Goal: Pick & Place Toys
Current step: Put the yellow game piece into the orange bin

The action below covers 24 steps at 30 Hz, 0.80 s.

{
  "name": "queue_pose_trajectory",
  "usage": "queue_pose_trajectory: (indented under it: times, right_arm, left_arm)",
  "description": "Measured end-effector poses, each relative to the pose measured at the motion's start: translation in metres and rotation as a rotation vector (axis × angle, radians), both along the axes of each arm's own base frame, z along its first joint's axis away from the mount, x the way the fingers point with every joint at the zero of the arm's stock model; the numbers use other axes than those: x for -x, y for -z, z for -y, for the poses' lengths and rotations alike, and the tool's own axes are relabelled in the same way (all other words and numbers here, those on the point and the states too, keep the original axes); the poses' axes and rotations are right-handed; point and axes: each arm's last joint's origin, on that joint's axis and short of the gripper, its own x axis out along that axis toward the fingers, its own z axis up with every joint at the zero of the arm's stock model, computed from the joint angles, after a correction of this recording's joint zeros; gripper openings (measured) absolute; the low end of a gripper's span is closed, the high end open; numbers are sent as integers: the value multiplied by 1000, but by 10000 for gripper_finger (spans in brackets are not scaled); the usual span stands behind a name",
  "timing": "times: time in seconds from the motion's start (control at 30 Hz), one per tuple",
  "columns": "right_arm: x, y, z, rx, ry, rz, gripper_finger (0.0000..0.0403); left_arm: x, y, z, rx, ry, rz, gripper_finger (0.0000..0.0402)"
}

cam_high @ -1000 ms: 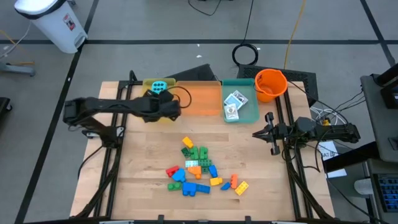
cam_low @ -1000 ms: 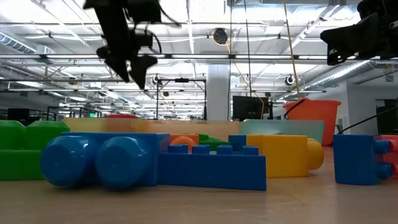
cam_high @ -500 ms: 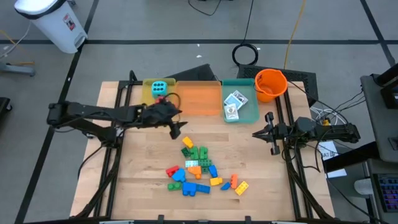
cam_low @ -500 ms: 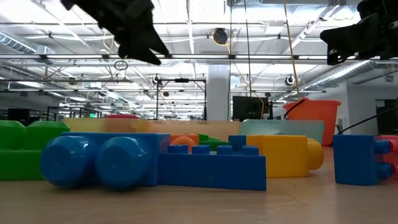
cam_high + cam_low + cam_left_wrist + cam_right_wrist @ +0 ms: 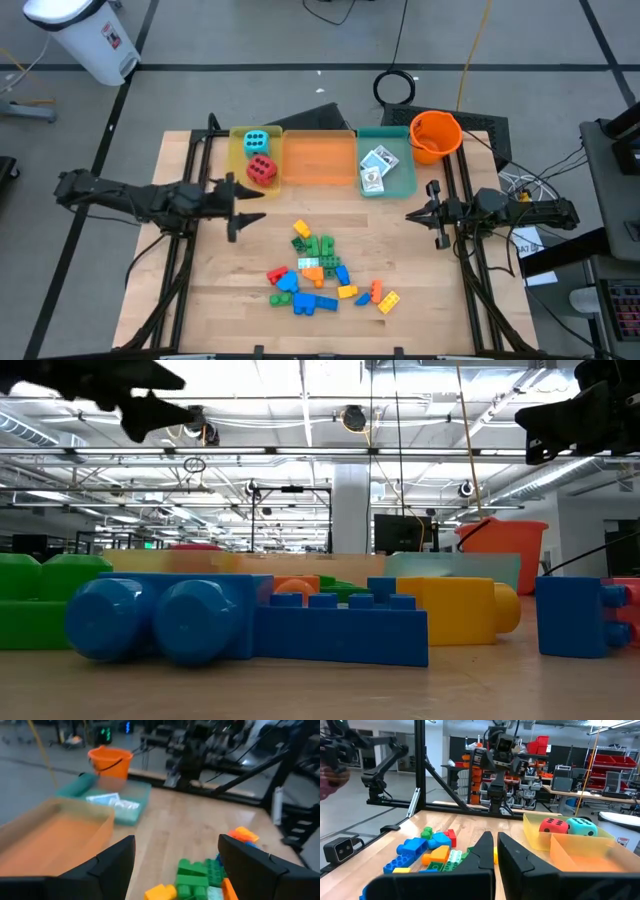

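Left gripper (image 5: 243, 207) withdrawn, open — red die (image 5: 262, 169) in yellow tray (image 5: 238, 156).

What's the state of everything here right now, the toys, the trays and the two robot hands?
Red die: in yellow tray, beside cyan die.
Orange tray: empty.
Card packs: in teal tray.
Bricks: loose on table.
Left hand: open, empty.
Right hand: shut, empty.

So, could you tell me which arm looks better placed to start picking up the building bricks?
Probably the left. The left gripper is open over the table just beside the brick pile, both dice already in the yellow tray. The right gripper is nearly shut, parked at the table's right edge.
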Motion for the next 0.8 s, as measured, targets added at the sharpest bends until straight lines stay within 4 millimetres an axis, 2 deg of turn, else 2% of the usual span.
queue_pose_trajectory:
  times: [0.1, 0.2, 0.4, 0.6, 0.73, 0.8]
  right_arm:
    - [0, -1, 0, -24, -3, 6, 0]
    - [0, -4, 0, -87, -10, 30, 0]
    - [2, -13, 0, -225, -36, 110, 0]
    - [3, -18, 0, -274, -53, 163, 0]
    - [5, -22, 1, -246, -23, 211, 0]
    - [5, -23, 1, -299, -39, 220, 0]
  left_arm:
    - [14, 13, -1, -7, -16, 23, 285]
    - [26, 27, -7, 34, -131, 2, 285]
    - [33, 44, -8, 42, -142, 84, 285]
    - [39, 50, -9, 27, -129, 120, 285]
    - [45, 52, -9, 30, -105, 113, 285]
    - [48, 54, -10, 26, -104, 97, 285]
